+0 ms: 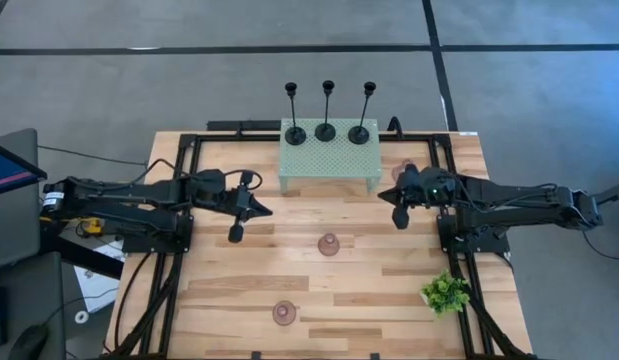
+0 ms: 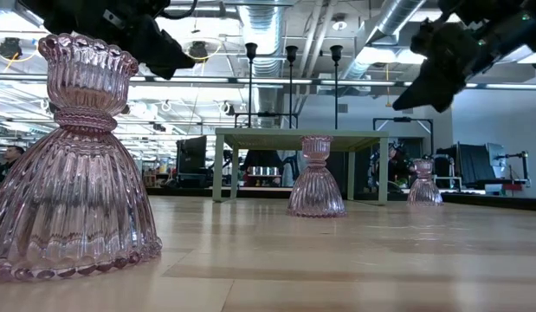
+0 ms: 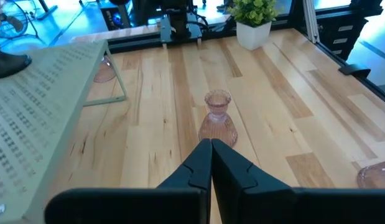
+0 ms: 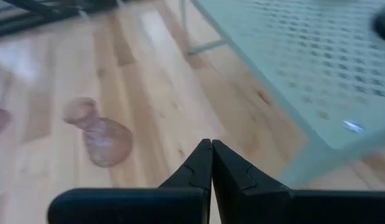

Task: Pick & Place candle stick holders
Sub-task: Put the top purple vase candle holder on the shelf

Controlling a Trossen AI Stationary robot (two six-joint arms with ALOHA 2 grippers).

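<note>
High view: three black candle stick holders [image 1: 327, 128] stand on the mesh shelf [image 1: 329, 152], presumably placed; pink glass holders [image 1: 329, 244] remain on the table [image 1: 389, 300]. Left wrist view: left gripper [image 3: 211, 147] closed, empty. Right wrist view: right gripper [image 4: 211, 147] likewise.

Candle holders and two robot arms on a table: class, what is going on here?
Nothing is being held. The left gripper and right gripper are both shut and empty, raised above the table on either side of the green shelf. Three black holders stand on the shelf. Three pink glass holders sit on the table: one in the middle, one near the front edge, one beside the shelf by the right arm.
</note>
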